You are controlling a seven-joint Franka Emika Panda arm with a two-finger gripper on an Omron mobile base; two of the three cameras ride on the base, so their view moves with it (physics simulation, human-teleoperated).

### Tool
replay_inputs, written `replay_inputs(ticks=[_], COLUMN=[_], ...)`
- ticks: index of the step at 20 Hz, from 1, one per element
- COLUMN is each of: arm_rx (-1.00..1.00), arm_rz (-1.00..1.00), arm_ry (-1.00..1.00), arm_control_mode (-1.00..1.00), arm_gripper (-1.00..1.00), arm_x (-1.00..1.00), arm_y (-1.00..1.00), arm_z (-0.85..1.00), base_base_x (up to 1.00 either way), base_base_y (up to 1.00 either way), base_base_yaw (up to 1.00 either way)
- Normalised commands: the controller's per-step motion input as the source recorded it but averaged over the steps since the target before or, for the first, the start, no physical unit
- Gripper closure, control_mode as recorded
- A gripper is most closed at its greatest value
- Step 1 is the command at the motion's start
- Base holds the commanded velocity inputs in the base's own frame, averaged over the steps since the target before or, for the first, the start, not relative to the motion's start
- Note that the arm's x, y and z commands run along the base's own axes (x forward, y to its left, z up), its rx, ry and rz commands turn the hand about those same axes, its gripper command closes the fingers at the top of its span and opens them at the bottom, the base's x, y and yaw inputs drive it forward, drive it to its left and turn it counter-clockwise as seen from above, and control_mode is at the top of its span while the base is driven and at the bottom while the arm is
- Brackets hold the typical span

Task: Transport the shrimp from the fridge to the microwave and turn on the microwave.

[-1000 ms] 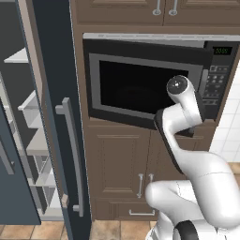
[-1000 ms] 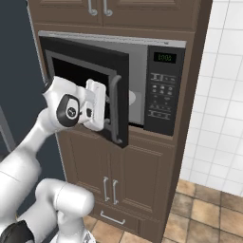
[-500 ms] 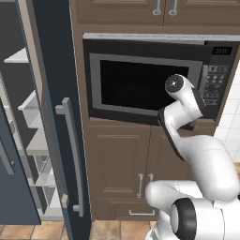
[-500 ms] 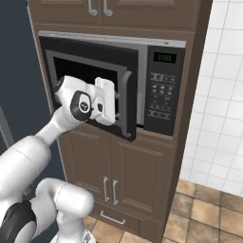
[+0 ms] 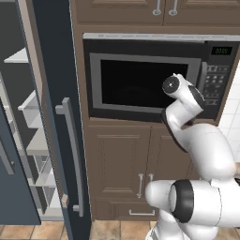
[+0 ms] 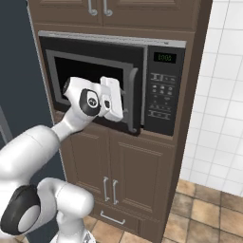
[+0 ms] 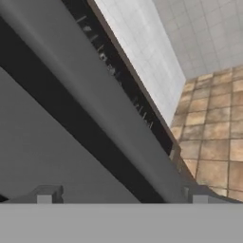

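Observation:
The microwave [image 5: 140,79] sits built into brown cabinets, its green display lit above the keypad [image 6: 163,95]. Its door [image 6: 90,66] stands almost flush with the front. My gripper [image 6: 118,102] is open and empty, pressed close to the door beside the grey vertical handle [image 6: 134,99]. In the hand view my gripper [image 7: 121,198] has its fingertips [image 7: 44,197] spread wide, with the door frame and handle [image 7: 95,109] running slantwise right in front. The fridge [image 5: 51,117] stands to the left with its door open and pale shelves [image 5: 35,140] showing. The shrimp is out of view.
Brown cabinet doors [image 5: 122,173] with small grey handles sit below the microwave, and more cabinets [image 6: 114,12] above it. A white tiled wall [image 6: 218,95] and a brown tiled floor [image 6: 209,209] lie to the right. The fridge door's bar handle [image 5: 72,159] juts out near my base.
My hand has moved toward the microwave's front, and the door, ajar a second ago, has swung in with it to almost shut. The gripper has stayed open.

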Motion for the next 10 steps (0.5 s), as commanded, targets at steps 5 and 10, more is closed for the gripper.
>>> replay_inputs(ticks=[5,10], arm_rx=[-0.08,-0.07], arm_rz=[0.0,0.0], arm_ry=[0.03,0.03], arm_control_mode=[-1.0,-1.0], arm_gripper=[-1.0,-1.0], arm_x=[0.37,0.32], arm_y=[-0.21,-0.18], arm_z=[0.0,0.0], base_base_x=[0.0,0.0], base_base_y=[0.0,0.0], base_base_yaw=[0.0,0.0])
